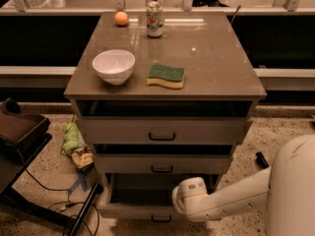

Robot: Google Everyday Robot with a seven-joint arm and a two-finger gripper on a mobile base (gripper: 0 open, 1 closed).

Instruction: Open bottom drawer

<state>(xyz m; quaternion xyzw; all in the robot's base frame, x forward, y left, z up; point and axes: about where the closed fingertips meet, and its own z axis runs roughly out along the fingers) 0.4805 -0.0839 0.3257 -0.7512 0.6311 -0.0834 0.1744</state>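
Note:
The bottom drawer (pixel 129 211) is the lowest of three on the grey-beige cabinet. It is pulled out, showing its plain grey inside (pixel 147 188) and a small black bar handle (pixel 161 219) on the slim front. My gripper (pixel 183 206) is at the end of the white arm, low at the drawer's front right, just right of the handle. The white wrist housing hides its fingers.
The middle drawer (pixel 161 164) and top drawer (pixel 162 131) stand slightly out. On the cabinet top are a white bowl (pixel 113 66), a green-yellow sponge (pixel 166 75), a can (pixel 154 18) and an orange (pixel 121 18). Bags (pixel 74 140) and cables lie on the floor at left, beside a dark stand (pixel 19 132).

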